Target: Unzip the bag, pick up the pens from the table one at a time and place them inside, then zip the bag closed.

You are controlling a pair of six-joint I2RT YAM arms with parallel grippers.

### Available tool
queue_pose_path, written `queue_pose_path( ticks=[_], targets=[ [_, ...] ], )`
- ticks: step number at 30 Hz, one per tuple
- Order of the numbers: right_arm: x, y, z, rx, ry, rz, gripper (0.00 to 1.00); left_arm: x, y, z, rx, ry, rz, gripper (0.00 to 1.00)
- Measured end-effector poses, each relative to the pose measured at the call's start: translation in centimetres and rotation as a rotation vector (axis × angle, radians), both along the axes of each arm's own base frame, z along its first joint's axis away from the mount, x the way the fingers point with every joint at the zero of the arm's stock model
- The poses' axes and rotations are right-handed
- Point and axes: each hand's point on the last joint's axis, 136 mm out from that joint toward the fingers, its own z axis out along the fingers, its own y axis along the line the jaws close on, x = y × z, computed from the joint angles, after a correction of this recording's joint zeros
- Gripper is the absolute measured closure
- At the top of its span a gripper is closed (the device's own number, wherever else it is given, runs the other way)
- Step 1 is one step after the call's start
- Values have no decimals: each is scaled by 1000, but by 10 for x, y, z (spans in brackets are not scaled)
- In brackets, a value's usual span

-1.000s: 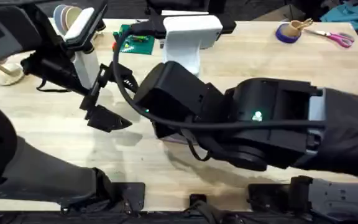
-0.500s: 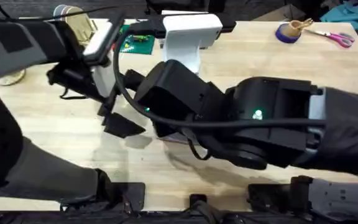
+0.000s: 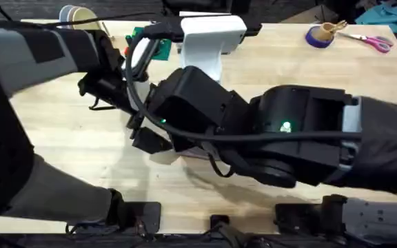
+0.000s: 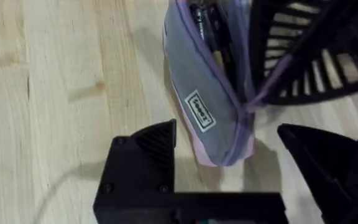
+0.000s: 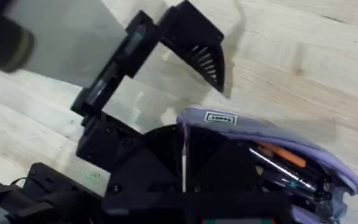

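The lavender bag lies on the table with its zipper open. An orange pen and a dark pen lie inside it. My right gripper is shut on the purple zipper pull cord at the bag's end. My left gripper is open and hangs just above the same end of the bag, one finger on each side. In the overhead view the left gripper sits beside the right wrist, whose arm covers the bag.
At the table's far edge stand a white block, a green board and paper cups. Pink scissors and a purple roll lie far right. Bare wood lies left of the bag.
My left arm has swung right and toward the bag, bringing its open gripper up beside the right wrist. The right arm has stayed still.
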Motion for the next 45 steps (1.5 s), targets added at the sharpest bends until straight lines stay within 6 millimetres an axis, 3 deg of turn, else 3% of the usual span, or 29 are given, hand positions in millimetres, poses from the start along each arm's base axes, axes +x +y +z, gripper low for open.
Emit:
queue_pose_path(
  ticks=[3, 4, 5, 8, 9, 10, 11, 18, 25, 33, 34, 35, 37, 45],
  targets=[
    [0, 0, 0, 0, 0, 0, 970, 3, -4, -2, 9, 4, 8, 67],
    [0, 0, 0, 0, 0, 0, 970, 3, -4, -2, 12, 11, 13, 142],
    [0, 0, 0, 0, 0, 0, 970, 3, -5, -3, 14, 15, 16, 245],
    [0, 0, 0, 1, 0, 0, 970, 3, -5, -3, 19, 32, 28, 712],
    [0, 0, 0, 1, -1, 0, 970, 3, -5, -3, 20, 38, 30, 827],
    [1, 0, 0, 1, -1, -1, 970, 2, -5, -3, 21, 44, 33, 924],
    [1, 0, 0, 0, -1, -3, 970, 2, -5, -3, 21, 46, 34, 947],
    [4, -9, -4, -27, 11, -19, 970, 2, -5, -3, 24, 53, 39, 956],
    [15, -40, -13, -100, 58, -81, 971, 2, -6, -3, 20, 50, 38, 957],
    [22, -93, -16, -171, 149, -175, 970, 4, -8, -1, 6, 46, 42, 957],
    [23, -103, -18, -189, 166, -194, 970, 4, -8, -1, 5, 46, 42, 957],
    [26, -130, -23, -243, 208, -250, 970, 4, -8, -2, 6, 43, 41, 957],
    [31, -147, -25, -271, 230, -285, 970, 4, -8, -2, 6, 43, 42, 957],
    [52, -191, -31, -291, 280, -386, 970, 4, -10, -1, -1, 46, 41, 958]
  ],
)
